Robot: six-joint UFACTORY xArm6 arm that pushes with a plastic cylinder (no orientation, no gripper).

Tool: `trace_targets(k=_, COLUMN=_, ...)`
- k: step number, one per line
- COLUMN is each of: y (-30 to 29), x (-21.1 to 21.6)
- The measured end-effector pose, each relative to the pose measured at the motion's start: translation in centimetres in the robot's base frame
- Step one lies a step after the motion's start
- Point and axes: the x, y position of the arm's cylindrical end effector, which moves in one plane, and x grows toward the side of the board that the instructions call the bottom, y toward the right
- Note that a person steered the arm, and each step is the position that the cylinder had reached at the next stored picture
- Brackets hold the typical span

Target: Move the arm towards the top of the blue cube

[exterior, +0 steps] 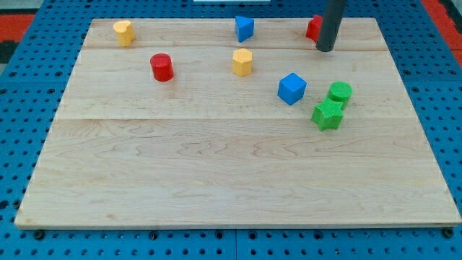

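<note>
The blue cube (pixel 291 88) sits on the wooden board (pixel 216 166), right of centre. My tip (pixel 325 49) is on the board toward the view's top right, above and to the right of the blue cube, well apart from it. The dark rod rises out of the view's top. A red block (pixel 313 28) stands just left of the rod, partly hidden by it.
A green cylinder (pixel 340 92) and a green star-shaped block (pixel 328 114) sit right of the blue cube. A yellow hexagonal block (pixel 242 62), a red cylinder (pixel 162 67), a blue triangular block (pixel 244 28) and a yellow block (pixel 123 32) lie toward the view's top.
</note>
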Motion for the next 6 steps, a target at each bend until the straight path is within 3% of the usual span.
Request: trace_targets(k=6, y=-6.2, x=1.2)
